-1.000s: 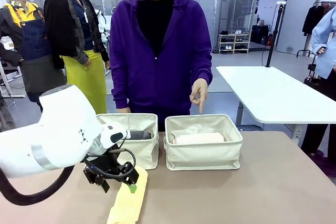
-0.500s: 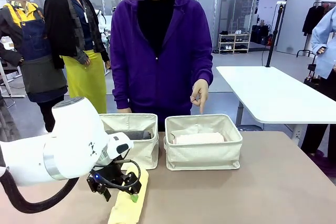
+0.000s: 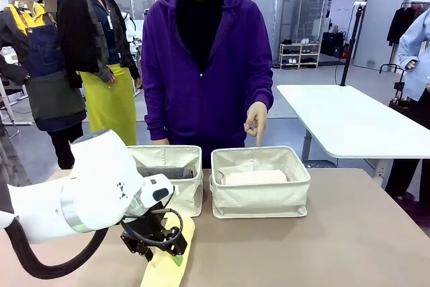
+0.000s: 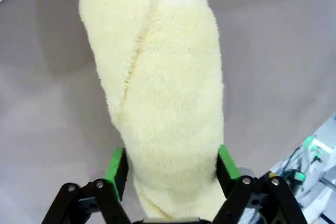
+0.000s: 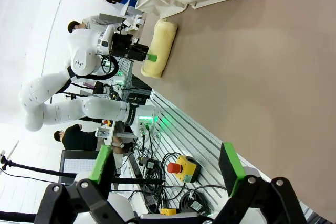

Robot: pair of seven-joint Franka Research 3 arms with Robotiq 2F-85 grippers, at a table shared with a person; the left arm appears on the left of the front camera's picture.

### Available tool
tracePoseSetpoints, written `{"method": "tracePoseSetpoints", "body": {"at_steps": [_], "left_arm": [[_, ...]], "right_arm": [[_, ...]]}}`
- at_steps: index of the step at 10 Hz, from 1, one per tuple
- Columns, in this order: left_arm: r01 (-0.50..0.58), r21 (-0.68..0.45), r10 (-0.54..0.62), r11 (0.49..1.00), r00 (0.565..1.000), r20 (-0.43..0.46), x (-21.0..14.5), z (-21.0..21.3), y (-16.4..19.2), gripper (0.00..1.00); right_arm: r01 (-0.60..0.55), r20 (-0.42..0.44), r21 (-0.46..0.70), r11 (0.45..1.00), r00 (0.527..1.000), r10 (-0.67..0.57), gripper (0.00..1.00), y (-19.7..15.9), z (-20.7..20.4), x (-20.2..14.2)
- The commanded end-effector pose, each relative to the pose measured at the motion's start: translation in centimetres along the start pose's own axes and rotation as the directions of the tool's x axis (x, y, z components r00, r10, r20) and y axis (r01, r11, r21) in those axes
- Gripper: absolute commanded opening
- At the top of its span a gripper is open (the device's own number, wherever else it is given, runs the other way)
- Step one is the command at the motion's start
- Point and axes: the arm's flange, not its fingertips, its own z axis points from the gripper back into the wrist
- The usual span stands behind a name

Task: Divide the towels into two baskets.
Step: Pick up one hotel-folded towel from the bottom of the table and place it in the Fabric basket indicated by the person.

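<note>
A pale yellow towel (image 3: 166,268) lies rolled on the table in front of the left basket (image 3: 189,196). My left gripper (image 3: 166,244) is down over it, open, with a green pad on each side of the roll (image 4: 163,93); whether the pads (image 4: 116,165) press it I cannot tell. The dark grey towel (image 3: 172,173) lies in the left basket. In the right basket (image 3: 259,198) lies the white towel (image 3: 254,177). The pink towel is out of view. My right gripper (image 5: 167,163) hangs open and empty, off the table's edge.
A person in a purple hoodie stands at the far side, one hand (image 3: 254,120) pointing down at the right basket. Bare table (image 3: 336,247) spreads to the right and in front of the baskets. Beyond the table edge sit cables and an emergency stop button (image 5: 181,168).
My left gripper has come lower and nearer along the yellow towel, and now straddles the roll. The person's pointing hand and both baskets stay put.
</note>
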Motion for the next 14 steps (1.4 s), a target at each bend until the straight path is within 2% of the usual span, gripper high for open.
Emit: {"method": "tracePoseSetpoints", "body": {"at_steps": [1, 6, 7, 9, 10, 11, 12, 13, 14], "left_arm": [[0.028, -0.029, -0.028, 0.999, 1.0, 0.001, -1.1, -1.0, 0.8, 0.61], [0.027, -0.013, -0.027, 1.0, 0.999, 0.022, -1.5, -0.3, 0.3, 0.1], [0.052, -0.009, -0.052, 0.999, 0.998, 0.045, -1.5, 0.6, 0.1, 0.13], [0.173, -0.012, -0.172, 0.985, 0.982, 0.076, -1.6, 5.5, -0.9, 0.13], [0.307, -0.029, -0.303, 0.951, 0.948, 0.099, -1.7, 8.1, -1.4, 0.13], [0.456, -0.022, -0.453, 0.889, 0.887, 0.085, -1.7, 10.2, -2.0, 0.13], [0.6, -0.021, -0.598, 0.8, 0.8, 0.058, -2.2, 11.7, -2.8, 0.13], [0.693, -0.044, -0.692, 0.719, 0.72, 0.048, -2.6, 12.4, -3.6, 0.13], [0.773, -0.021, -0.772, 0.634, 0.634, 0.041, -3.0, 12.8, -4.0, 0.13]], "right_arm": [[-0.014, 0.013, 0.003, 1.0, 1.0, 0.014, 1.0, 0.3, -0.2, -0.1], [-0.014, 0.013, 0.003, 1.0, 1.0, 0.014, 1.0, 0.3, -0.2, -0.1], [-0.014, 0.013, 0.003, 1.0, 1.0, 0.014, 1.0, 0.3, -0.2, -0.1], [-0.014, 0.013, 0.003, 1.0, 1.0, 0.014, 1.0, 0.3, -0.2, -0.1], [-0.014, 0.013, 0.003, 1.0, 1.0, 0.014, 1.0, 0.3, -0.2, -0.1], [-0.014, 0.013, 0.003, 1.0, 1.0, 0.014, 1.0, 0.3, -0.2, -0.1], [-0.014, 0.013, 0.003, 1.0, 1.0, 0.014, 1.0, 0.3, -0.2, -0.1], [-0.014, 0.013, 0.003, 1.0, 1.0, 0.014, 1.0, 0.3, -0.2, -0.1], [-0.014, 0.013, 0.003, 1.0, 1.0, 0.014, 1.0, 0.3, -0.2, -0.1]]}}
